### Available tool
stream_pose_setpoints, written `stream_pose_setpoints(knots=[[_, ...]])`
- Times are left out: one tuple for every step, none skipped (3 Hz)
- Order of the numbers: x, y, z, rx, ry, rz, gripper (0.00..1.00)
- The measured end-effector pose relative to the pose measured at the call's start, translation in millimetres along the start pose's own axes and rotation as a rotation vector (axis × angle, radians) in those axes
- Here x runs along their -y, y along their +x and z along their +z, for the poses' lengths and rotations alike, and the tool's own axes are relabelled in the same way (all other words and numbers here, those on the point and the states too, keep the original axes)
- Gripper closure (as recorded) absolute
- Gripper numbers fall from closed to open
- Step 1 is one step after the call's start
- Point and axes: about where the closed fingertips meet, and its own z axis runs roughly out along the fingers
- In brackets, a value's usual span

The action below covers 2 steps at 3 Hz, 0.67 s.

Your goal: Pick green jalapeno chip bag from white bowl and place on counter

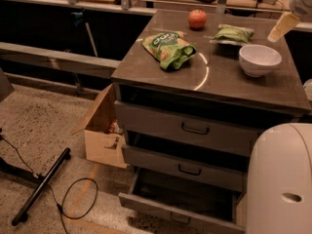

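Observation:
The green jalapeno chip bag lies flat on the counter, at the back, just behind and to the left of the white bowl. The bowl holds nothing that I can see. My gripper hangs at the top right edge of the view, above and behind the bowl. It is apart from the bag and holds nothing visible.
A brighter green bag lies on the counter's left part and a red apple sits at the back. The bottom drawer is pulled out. A cardboard box stands left of the cabinet. My white base fills the lower right.

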Motion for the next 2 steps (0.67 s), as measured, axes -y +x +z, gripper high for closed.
stream_pose_setpoints(knots=[[23.3, 31.4, -31.7, -0.038, 0.034, 0.050, 0.00], [25.6, 35.3, -35.0, -0.043, 0.037, 0.056, 0.00]])
